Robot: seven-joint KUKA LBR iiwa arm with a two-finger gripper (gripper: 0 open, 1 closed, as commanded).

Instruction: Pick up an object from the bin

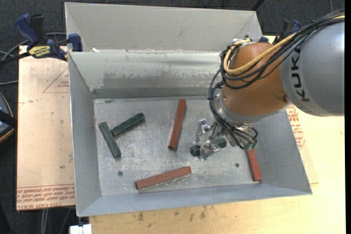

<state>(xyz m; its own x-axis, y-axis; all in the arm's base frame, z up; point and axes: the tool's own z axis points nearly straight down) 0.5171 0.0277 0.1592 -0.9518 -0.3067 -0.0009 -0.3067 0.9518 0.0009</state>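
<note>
My gripper (204, 145) hangs low over the right half of the bin floor, under the orange wrist cover. A dark green piece (219, 143) shows right at its tip, mostly hidden by the gripper, so I cannot tell whether it is held. A red-brown bar (176, 124) lies almost upright just left of the gripper, apart from it. A short red bar (253, 165) lies to the gripper's lower right, near the bin's right slope.
Another red-brown bar (163, 178) lies along the front of the floor. Two dark green bars (128, 124) (109, 140) meet in an angle at the left. The arm and its cables cover the bin's right side.
</note>
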